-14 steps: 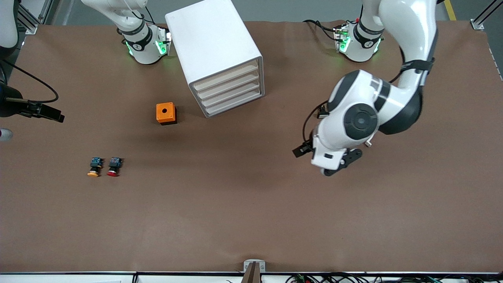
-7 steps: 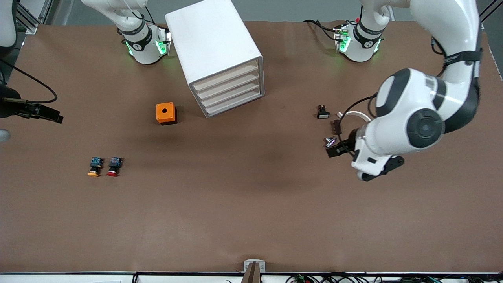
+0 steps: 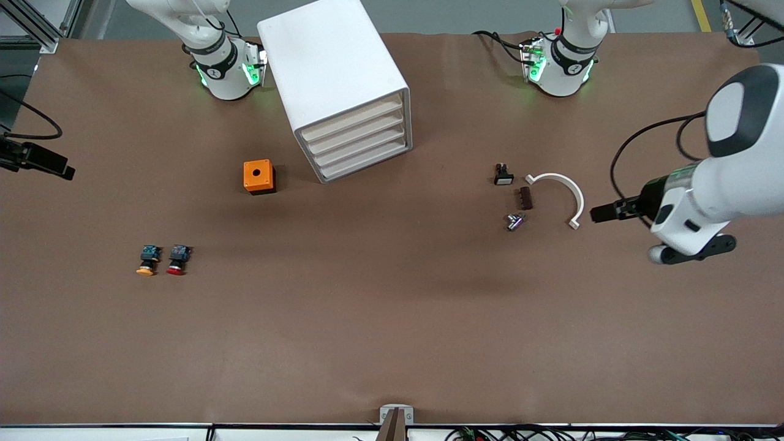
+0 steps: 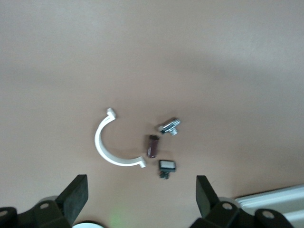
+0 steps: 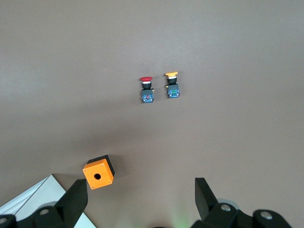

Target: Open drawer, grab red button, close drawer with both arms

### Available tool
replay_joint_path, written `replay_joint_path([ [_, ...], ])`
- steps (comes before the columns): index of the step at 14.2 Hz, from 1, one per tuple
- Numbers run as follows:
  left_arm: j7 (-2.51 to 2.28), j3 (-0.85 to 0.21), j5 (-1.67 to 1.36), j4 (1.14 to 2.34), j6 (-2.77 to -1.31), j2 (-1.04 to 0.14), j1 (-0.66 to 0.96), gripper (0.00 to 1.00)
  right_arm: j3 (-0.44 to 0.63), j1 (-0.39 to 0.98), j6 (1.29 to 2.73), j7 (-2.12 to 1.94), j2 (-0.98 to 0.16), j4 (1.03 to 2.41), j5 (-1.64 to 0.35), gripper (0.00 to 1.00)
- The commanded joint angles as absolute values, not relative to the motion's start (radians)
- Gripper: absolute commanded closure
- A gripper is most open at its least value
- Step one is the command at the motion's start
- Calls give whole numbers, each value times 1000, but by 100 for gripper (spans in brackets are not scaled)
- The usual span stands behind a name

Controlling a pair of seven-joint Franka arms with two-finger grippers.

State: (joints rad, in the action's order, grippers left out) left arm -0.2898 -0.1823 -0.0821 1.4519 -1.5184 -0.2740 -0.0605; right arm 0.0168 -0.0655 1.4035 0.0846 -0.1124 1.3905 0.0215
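Observation:
The white cabinet [image 3: 334,73] stands between the two arm bases, and its four beige-fronted drawers [image 3: 358,144] are all shut. The red-capped button [image 3: 176,260] lies on the table next to a yellow-capped one [image 3: 147,260], nearer to the front camera than the cabinet and toward the right arm's end. The right wrist view shows the red button [image 5: 146,89] well away from my open right gripper [image 5: 141,190]. That right gripper [image 3: 58,168] hangs over the table's edge at its end. My left gripper [image 3: 599,214] hangs open over the table at the left arm's end and holds nothing [image 4: 141,187].
An orange cube with a round hole [image 3: 258,176] sits beside the cabinet. Near the left gripper lie a white curved clip [image 3: 562,187], a small black part with a white cap [image 3: 503,176], a brown piece [image 3: 525,198] and a metal piece [image 3: 514,221].
The left arm has swung toward its own end of the table, uncovering the clip and small parts. The right gripper has drifted slightly toward the table's edge. Both stayed open.

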Motion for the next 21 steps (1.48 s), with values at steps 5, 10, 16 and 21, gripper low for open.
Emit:
replay_joint_path([
  [5,-120,-131,-69,1739,-1683,-29,-95,0,21,-71,1344,80,-104,1362,-6,0],
  [10,-60,12,-31,1775,-1715,3,25,0,25,-72,1312,80,-98,1361,-8,0],
  [16,-52,14,-25,1752,-1720,55,12,0,23,-94,1261,78,-80,1358,-29,0],
  [21,-45,17,-23,1658,-1583,61,5,0,25,-95,1259,80,-41,1368,-29,0],
])
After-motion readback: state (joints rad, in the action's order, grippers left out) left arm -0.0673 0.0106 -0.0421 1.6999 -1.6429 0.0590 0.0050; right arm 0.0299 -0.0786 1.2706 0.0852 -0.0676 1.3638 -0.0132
